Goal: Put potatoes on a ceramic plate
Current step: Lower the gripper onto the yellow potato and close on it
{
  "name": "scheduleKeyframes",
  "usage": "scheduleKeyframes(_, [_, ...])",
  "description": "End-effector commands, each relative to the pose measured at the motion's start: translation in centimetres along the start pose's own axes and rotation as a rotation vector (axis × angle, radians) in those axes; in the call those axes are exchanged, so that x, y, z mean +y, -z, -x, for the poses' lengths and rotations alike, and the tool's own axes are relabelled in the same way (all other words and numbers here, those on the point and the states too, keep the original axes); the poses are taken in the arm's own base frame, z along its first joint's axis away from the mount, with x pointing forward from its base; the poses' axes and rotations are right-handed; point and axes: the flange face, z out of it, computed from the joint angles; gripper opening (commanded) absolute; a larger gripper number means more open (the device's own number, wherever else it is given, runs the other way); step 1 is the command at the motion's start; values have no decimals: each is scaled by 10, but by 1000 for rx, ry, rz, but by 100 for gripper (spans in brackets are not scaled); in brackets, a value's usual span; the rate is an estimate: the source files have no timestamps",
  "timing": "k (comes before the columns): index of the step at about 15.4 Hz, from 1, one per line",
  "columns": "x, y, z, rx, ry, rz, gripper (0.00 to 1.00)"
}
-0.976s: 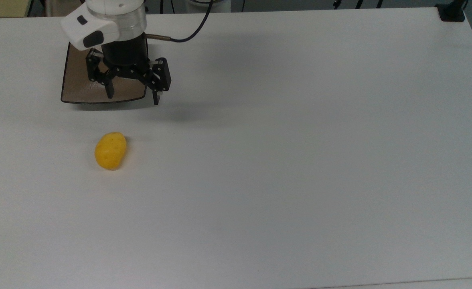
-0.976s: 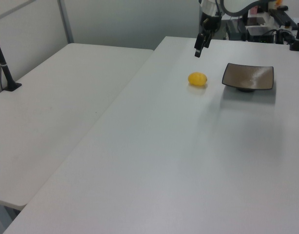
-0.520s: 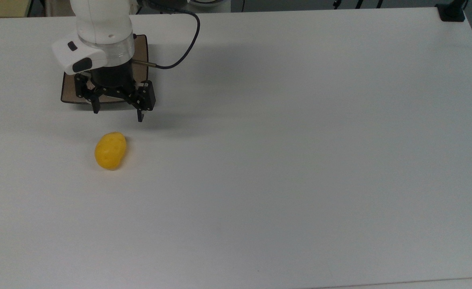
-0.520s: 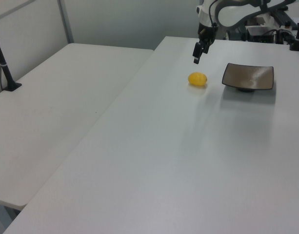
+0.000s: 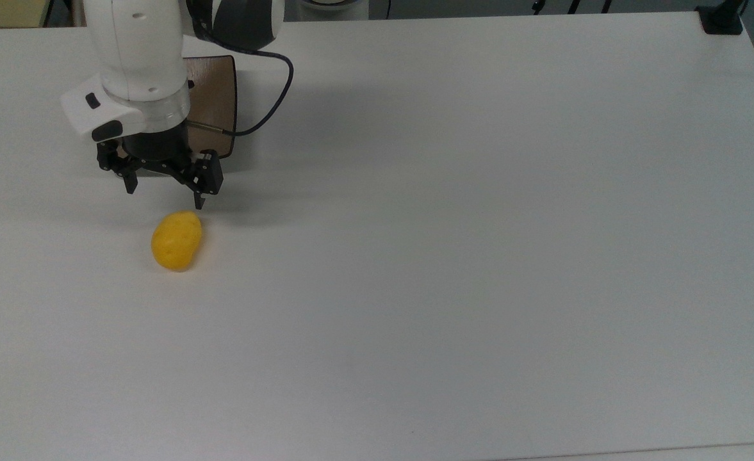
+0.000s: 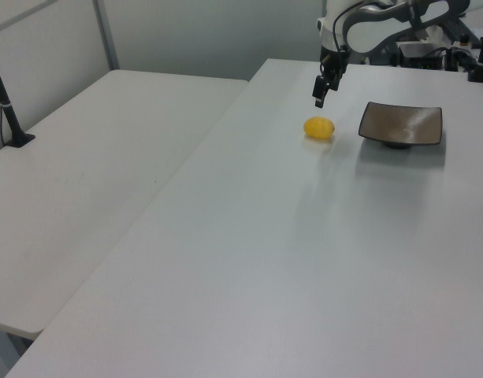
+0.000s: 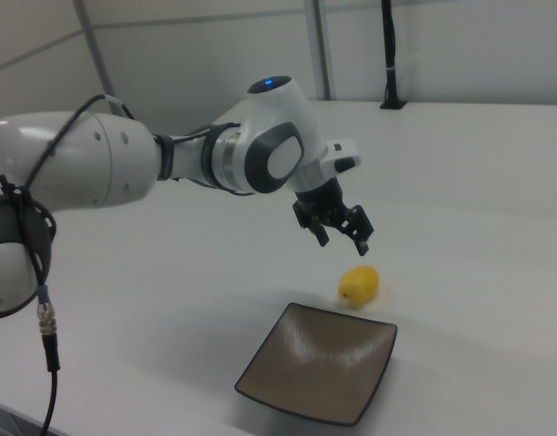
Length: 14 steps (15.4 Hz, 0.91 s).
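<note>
The potato [image 5: 177, 241] sits on the white counter [image 5: 479, 224] near the brown plate [image 7: 319, 372], and my claw [image 5: 164, 192] — wide open, holding nothing — has slid off the plate to hang just above it, so I think grabbing comes next.

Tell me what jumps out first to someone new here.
The bright yellow potato, alone on the white table, catches the eye first. The open black hand hangs just above it, not touching. In the right view, the glossy brown ceramic plate sits empty beside the potato.
</note>
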Motion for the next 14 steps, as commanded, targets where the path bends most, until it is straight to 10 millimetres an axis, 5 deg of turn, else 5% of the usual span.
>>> scheduleKeyframes(1, [0, -21, -10, -1, -19, 39, 100])
scheduleKeyframes(14, [-13, -88, -13, -12, 30, 72, 100])
